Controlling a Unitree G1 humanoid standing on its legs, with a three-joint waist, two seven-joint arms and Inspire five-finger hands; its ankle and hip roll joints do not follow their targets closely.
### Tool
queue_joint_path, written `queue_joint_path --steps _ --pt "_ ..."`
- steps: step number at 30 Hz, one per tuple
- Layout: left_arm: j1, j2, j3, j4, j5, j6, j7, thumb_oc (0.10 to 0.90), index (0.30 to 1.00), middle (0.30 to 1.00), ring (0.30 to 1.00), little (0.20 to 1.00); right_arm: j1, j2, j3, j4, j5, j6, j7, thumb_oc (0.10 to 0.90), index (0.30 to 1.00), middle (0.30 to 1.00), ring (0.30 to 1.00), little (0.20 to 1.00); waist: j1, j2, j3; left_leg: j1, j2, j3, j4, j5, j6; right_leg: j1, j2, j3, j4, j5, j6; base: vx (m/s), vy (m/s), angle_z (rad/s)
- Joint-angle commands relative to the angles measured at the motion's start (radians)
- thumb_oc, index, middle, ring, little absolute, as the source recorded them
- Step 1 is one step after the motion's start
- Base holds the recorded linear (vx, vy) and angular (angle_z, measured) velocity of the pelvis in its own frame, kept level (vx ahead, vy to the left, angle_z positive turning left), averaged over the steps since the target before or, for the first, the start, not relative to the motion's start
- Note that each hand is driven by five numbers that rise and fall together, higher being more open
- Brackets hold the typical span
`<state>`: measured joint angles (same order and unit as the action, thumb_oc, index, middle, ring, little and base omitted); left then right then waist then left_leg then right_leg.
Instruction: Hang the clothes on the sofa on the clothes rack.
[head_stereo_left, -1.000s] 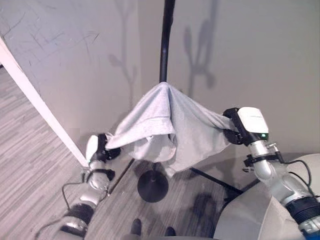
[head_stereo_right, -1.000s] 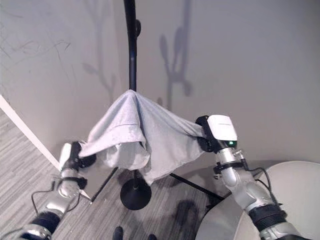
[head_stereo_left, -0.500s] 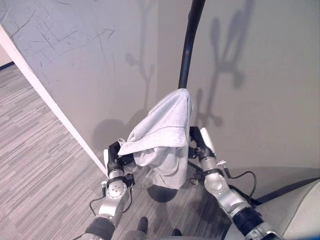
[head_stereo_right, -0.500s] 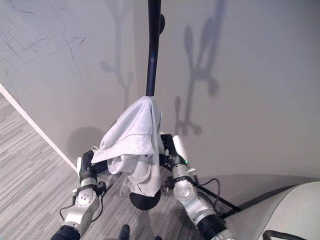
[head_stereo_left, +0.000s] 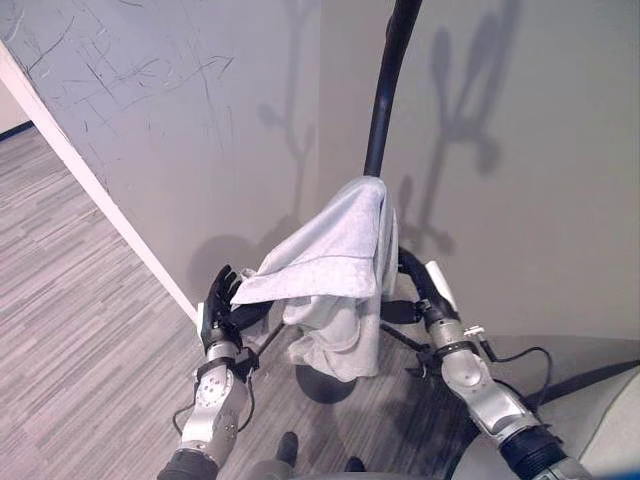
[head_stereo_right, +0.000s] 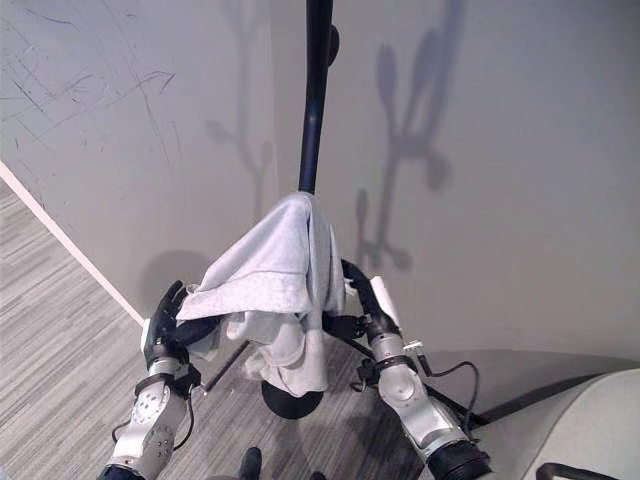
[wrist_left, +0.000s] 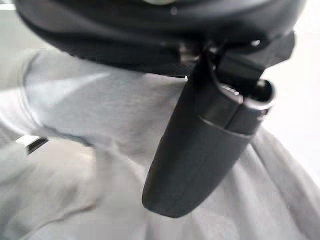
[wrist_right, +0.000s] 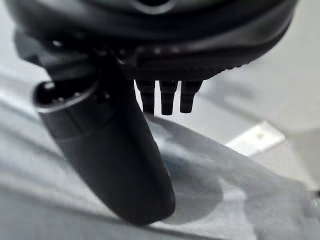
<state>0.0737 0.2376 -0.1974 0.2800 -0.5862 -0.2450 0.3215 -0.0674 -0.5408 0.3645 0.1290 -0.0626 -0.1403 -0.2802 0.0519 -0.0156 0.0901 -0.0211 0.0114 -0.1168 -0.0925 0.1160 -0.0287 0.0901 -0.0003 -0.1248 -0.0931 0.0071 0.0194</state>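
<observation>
Against the grey wall, the pale grey garment hung draped over the black clothes rack, left robot hand fingers spread, right robot hand apparently relaxed beside it, needing only withdrawal.

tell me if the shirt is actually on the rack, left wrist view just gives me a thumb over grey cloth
Observer: Yes. The grey garment is draped on the black clothes rack, peaked at the pole with the rest hanging below.
Operator: is the left robot hand gripping it
Observer: No. The left robot hand is at the cloth's lower left corner with its fingers straight, curled round nothing.
Operator: and the right one
Observer: The right robot hand is at the opposite side of the cloth, by the pole, and its fingers look straight too.
</observation>
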Motion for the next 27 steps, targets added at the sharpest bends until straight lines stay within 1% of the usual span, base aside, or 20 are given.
queue_joint_path --steps 1,2,3,4,5,6,7,8,9,10,11,12,16,17,18,19,21,23,26,27 --pt "-0.022 0.102 0.015 -0.064 0.031 -0.037 -0.096 0.800 0.900 0.900 0.900 0.900 -0.018 -0.023 -0.063 -0.097 -0.063 -0.078 0.000 0.800 0.900 0.900 0.900 0.900 0.008 -0.051 -0.082 -0.006 -0.034 0.009 0.005 -0.062 0.026 0.032 -0.067 0.031 0.009 -0.030 0.082 0.00 0.000 0.00" --pt "-0.021 0.103 0.015 -0.065 0.031 -0.036 -0.097 0.800 0.900 0.900 0.900 0.900 -0.017 -0.023 -0.064 -0.098 -0.063 -0.078 0.000 0.800 0.900 0.900 0.900 0.900 0.008 -0.051 -0.083 -0.007 -0.034 0.009 0.005 -0.062 0.026 0.032 -0.067 0.030 0.009 -0.030 0.082 0.00 0.000 0.00" --pt "0.025 0.160 0.018 -0.077 0.026 -0.029 -0.179 0.800 0.900 0.900 0.900 0.900 -0.001 -0.047 -0.095 -0.095 -0.076 -0.087 0.009 0.800 0.900 0.900 0.900 0.900 0.007 -0.044 -0.082 -0.007 -0.035 0.008 0.005 -0.062 0.027 0.031 -0.068 0.030 0.010 -0.029 0.084 0.00 0.000 0.00" --pt "0.047 0.188 0.025 -0.075 0.023 -0.029 -0.221 0.800 0.900 0.900 0.900 0.900 0.015 -0.051 -0.109 -0.100 -0.069 -0.095 0.020 0.800 0.900 0.900 0.900 0.900 0.007 -0.042 -0.082 -0.006 -0.035 0.008 0.005 -0.063 0.027 0.032 -0.069 0.029 0.010 -0.029 0.085 0.00 0.000 0.00" --pt "0.047 0.188 0.025 -0.075 0.023 -0.029 -0.221 0.800 0.900 0.900 0.900 0.900 0.015 -0.051 -0.109 -0.101 -0.069 -0.095 0.020 0.800 0.900 0.900 0.900 0.900 0.007 -0.042 -0.082 -0.006 -0.035 0.008 0.005 -0.063 0.027 0.032 -0.069 0.029 0.010 -0.029 0.085 0.00 0.000 0.00" --pt "0.080 0.239 0.034 -0.050 0.003 -0.029 -0.314 0.800 0.900 0.900 0.900 0.900 0.046 -0.054 -0.130 -0.095 -0.029 -0.123 0.054 0.800 0.900 0.900 0.900 0.900 0.005 -0.038 -0.083 -0.005 -0.035 0.008 0.005 -0.064 0.026 0.034 -0.070 0.028 0.010 -0.031 0.087 0.00 0.000 0.00" --pt "0.080 0.239 0.034 -0.050 0.002 -0.029 -0.314 0.800 0.900 0.900 0.900 0.900 0.046 -0.054 -0.130 -0.095 -0.029 -0.123 0.054 0.800 0.900 0.900 0.900 0.900 0.005 -0.038 -0.083 -0.005 -0.035 0.008 0.005 -0.064 0.026 0.034 -0.070 0.028 0.010 -0.031 0.087 0.00 0.000 0.00" --pt "0.091 0.251 0.042 -0.022 -0.036 -0.021 -0.366 0.800 0.900 0.900 0.900 0.900 0.064 -0.049 -0.137 -0.077 0.010 -0.140 0.078 0.800 0.900 0.900 0.900 0.900 0.005 -0.035 -0.082 -0.003 -0.034 0.008 0.005 -0.063 0.025 0.035 -0.071 0.027 0.010 -0.032 0.088 0.00 0.000 0.00" --pt "0.107 0.258 0.063 0.024 -0.081 -0.027 -0.427 0.800 0.900 0.900 0.900 0.900 0.103 -0.037 -0.153 -0.037 0.091 -0.171 0.135 0.800 0.900 0.900 0.900 0.900 0.006 -0.034 -0.080 -0.002 -0.034 0.006 0.005 -0.064 0.024 0.036 -0.072 0.024 0.010 -0.034 0.088 0.00 0.000 0.00" --pt "0.112 0.261 0.068 0.044 -0.088 -0.027 -0.451 0.800 0.900 0.900 0.900 0.900 0.124 -0.031 -0.167 -0.013 0.138 -0.183 0.163 0.800 0.900 0.900 0.900 0.900 0.006 -0.034 -0.079 -0.003 -0.035 0.005 0.005 -0.063 0.023 0.037 -0.072 0.022 0.010 -0.035 0.088 -0.02 0.003 0.04" --pt "0.112 0.261 0.067 0.045 -0.089 -0.027 -0.452 0.800 0.900 0.900 0.900 0.900 0.124 -0.031 -0.168 -0.013 0.139 -0.183 0.164 0.800 0.900 0.900 0.900 0.900 0.006 -0.034 -0.079 -0.003 -0.035 0.004 0.005 -0.063 0.023 0.037 -0.072 0.021 0.010 -0.035 0.088 -0.01 0.007 0.08" --pt "0.119 0.245 0.087 0.108 -0.139 -0.021 -0.504 0.800 0.900 0.900 0.900 0.900 0.152 0.003 -0.195 0.060 0.227 -0.200 0.200 0.800 0.900 0.900 0.900 0.900 0.005 -0.033 -0.079 -0.003 -0.035 0.003 0.005 -0.062 0.022 0.038 -0.073 0.017 0.010 -0.037 0.089 -0.01 0.007 0.08" --pt "0.119 0.159 0.183 0.258 -0.288 0.022 -0.606 0.800 0.900 0.900 0.900 0.900 0.202 0.067 -0.267 0.118 0.340 -0.207 0.264 0.800 0.900 0.900 0.900 0.900 0.002 -0.030 -0.078 -0.002 -0.036 -0.001 0.005 -0.061 0.021 0.038 -0.074 0.013 0.012 -0.040 0.089 0.00 0.007 0.07" --pt "0.118 0.134 0.212 0.298 -0.312 0.027 -0.629 0.800 0.900 0.900 0.900 0.900 0.217 0.088 -0.296 0.135 0.383 -0.206 0.289 0.800 0.900 0.900 0.900 0.900 0.001 -0.030 -0.079 -0.001 -0.037 -0.003 0.005 -0.062 0.021 0.039 -0.073 0.012 0.012 -0.040 0.088 0.00 0.000 0.00" --pt "0.117 0.134 0.212 0.300 -0.313 0.027 -0.630 0.800 0.900 0.900 0.900 0.900 0.217 0.088 -0.296 0.135 0.384 -0.206 0.290 0.800 0.900 0.900 0.900 0.900 0.001 -0.030 -0.078 -0.001 -0.037 -0.003 0.005 -0.062 0.021 0.039 -0.074 0.011 0.012 -0.041 0.088 0.00 0.004 0.05" --pt "0.114 0.094 0.251 0.385 -0.343 0.040 -0.656 0.800 0.900 0.900 0.900 0.900 0.235 0.130 -0.340 0.192 0.459 -0.205 0.312 0.800 0.900 0.900 0.900 0.900 0.000 -0.028 -0.080 -0.002 -0.038 -0.005 0.005 -0.063 0.021 0.038 -0.074 0.011 0.012 -0.041 0.087 0.00 0.003 0.05" --pt "0.109 0.050 0.297 0.450 -0.393 0.053 -0.667 0.800 0.900 0.900 0.900 0.900 0.243 0.179 -0.376 0.263 0.548 -0.199 0.318 0.800 0.900 0.900 0.900 0.900 0.000 -0.027 -0.081 -0.001 -0.039 -0.007 0.005 -0.065 0.022 0.037 -0.073 0.010 0.013 -0.042 0.085 0.00 0.002 0.02" --pt "0.098 0.006 0.356 0.544 -0.461 0.070 -0.653 0.800 0.900 0.900 0.900 0.900 0.248 0.248 -0.410 0.359 0.699 -0.193 0.333 0.800 0.900 0.900 0.900 0.900 0.000 -0.028 -0.079 -0.002 -0.040 -0.010 0.005 -0.065 0.021 0.038 -0.072 0.010 0.013 -0.043 0.082 0.00 0.000 0.00" --pt "0.057 -0.030 0.458 0.785 -0.527 0.088 -0.592 0.800 0.900 0.900 0.900 0.900 0.219 0.344 -0.439 0.566 0.933 -0.169 0.319 0.800 0.900 0.900 0.900 0.900 0.004 -0.031 -0.081 -0.001 -0.040 -0.015 0.005 -0.067 0.018 0.039 -0.069 0.007 0.013 -0.047 0.077 0.00 0.000 0.00" --pt "0.052 -0.028 0.460 0.790 -0.528 0.088 -0.595 0.800 0.900 0.900 0.900 0.900 0.214 0.343 -0.439 0.571 0.937 -0.170 0.323 0.800 0.900 0.900 0.900 0.900 0.003 -0.032 -0.079 0.000 -0.040 -0.015 0.005 -0.068 0.018 0.040 -0.069 0.006 0.013 -0.048 0.077 0.02 -0.015 0.05"
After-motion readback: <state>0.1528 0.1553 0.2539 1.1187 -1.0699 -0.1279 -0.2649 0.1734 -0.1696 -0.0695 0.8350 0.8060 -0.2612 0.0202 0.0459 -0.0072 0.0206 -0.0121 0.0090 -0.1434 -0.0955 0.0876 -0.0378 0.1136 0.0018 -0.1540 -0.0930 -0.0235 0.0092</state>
